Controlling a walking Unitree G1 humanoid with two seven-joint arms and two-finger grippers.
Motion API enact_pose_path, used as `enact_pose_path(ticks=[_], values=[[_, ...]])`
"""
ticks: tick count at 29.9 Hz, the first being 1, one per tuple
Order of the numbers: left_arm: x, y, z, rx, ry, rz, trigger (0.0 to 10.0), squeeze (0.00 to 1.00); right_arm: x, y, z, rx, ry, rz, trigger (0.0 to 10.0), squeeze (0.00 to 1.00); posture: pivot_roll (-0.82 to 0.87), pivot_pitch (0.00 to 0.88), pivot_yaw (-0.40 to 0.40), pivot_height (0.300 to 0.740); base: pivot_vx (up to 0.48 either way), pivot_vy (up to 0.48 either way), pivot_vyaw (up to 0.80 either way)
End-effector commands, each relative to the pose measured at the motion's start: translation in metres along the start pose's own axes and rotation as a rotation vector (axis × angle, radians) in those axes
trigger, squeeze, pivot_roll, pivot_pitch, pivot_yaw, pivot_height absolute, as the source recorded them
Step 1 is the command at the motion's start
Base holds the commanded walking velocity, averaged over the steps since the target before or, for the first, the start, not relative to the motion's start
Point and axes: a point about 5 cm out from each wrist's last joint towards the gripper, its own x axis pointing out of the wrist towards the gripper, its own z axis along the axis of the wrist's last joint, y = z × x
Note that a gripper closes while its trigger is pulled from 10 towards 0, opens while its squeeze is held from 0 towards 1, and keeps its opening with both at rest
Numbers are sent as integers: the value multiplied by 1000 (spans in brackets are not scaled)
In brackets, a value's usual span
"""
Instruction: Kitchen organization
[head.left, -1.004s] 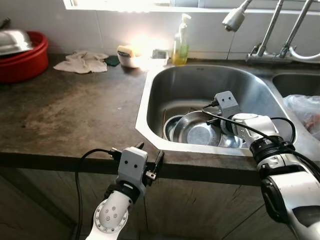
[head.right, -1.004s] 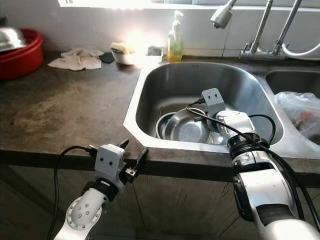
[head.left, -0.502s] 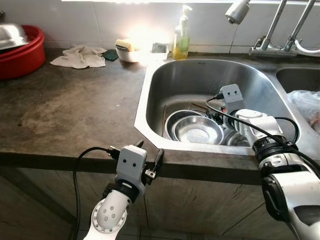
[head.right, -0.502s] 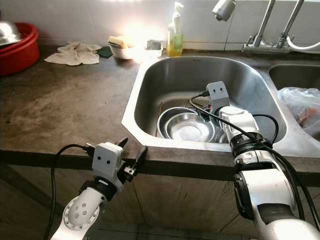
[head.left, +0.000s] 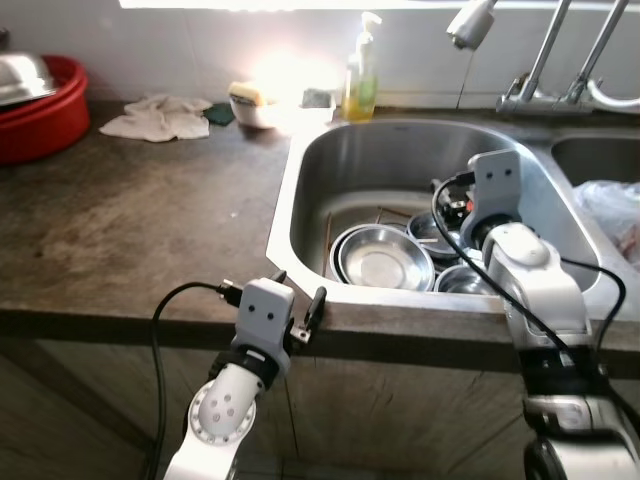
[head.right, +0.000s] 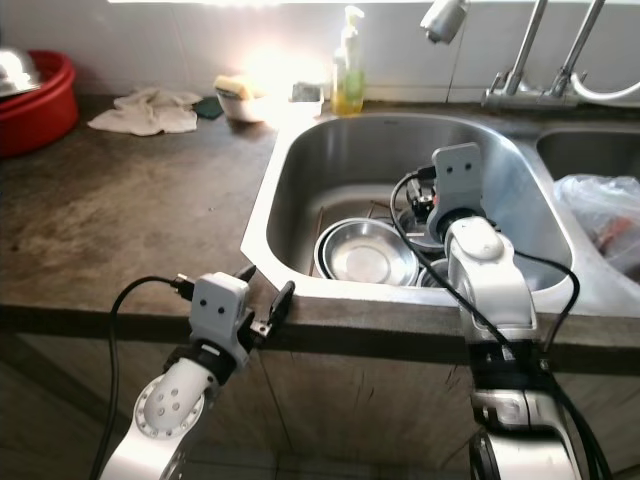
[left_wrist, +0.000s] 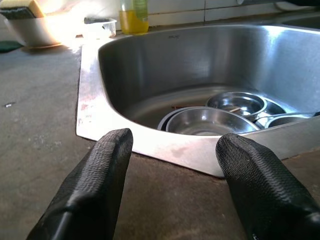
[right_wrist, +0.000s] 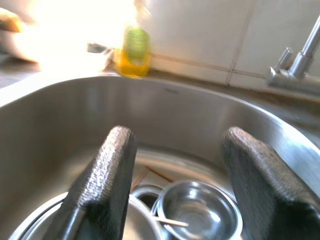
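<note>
Right tool (right_wrist: 175, 170) hangs inside the sink (head.left: 300, 190), fingers (right_wrist: 107, 170) spread wide and released, nothing between them. Below and just ahead of it sits a small steel bowl (right_wrist: 197, 210) with a thin stick across its rim; beside that, toward the robot's left, is the large steel bowl (head.left: 382, 258) nested in another. More small bowls lie under the right arm, partly hidden.

Left tool (left_wrist: 170, 165) hovers low over the table (head.left: 130, 230) at its front edge, just short of the sink rim, fingers apart, empty. Looks idle.

Beyond the right tool on the back ledge: a soap bottle (head.left: 362, 80), with a white bowl holding a sponge (head.left: 252, 105) further left. Far left of the left tool: a rag (head.left: 160, 118) and a red basin (head.left: 45, 105) with a steel lid in it. A faucet (head.left: 545, 60) stands over the divider, and a plastic bag (head.left: 610, 210) lies in the second basin on the right.

Step likely: draw the empty right tool back out of the sink.

Risks:
- Bowls are shiny, thin-rimmed and stacked; a pinch on the rim could slip, or lift two at once.
- The small bowl could tip if caught on one side only.
- The loose stick may get trapped in the grip.
- The right wrist cable hangs close to the sink wall and could snag on the way out.
- Window glare washes out the back ledge, so depth there is hard to judge.
</note>
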Motion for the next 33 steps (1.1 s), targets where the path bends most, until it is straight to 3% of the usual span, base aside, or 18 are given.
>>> enact_pose_path(ticks=[1,4,9,20,33], values=[[0,2,-9,-1,40,9,10000,0,-9,9,6,-23,-42,10,10000,0,77,53,-10,740,0,0,0],[3,-1,-10,-3,36,-9,10000,0,-30,21,-10,38,-11,43,10000,0,72,28,-6,740,0,0,0],[4,-4,-10,-6,26,-19,10000,0,-59,27,-18,51,-54,13,10000,0,69,0,-1,740,0,0,0],[3,-1,-16,-7,24,-5,10000,0,-88,32,-38,95,12,-58,10000,0,70,0,1,740,0,0,0],[2,0,-19,0,27,1,10000,0,-88,39,-41,101,13,-59,10000,0,75,0,4,740,0,0,0]])
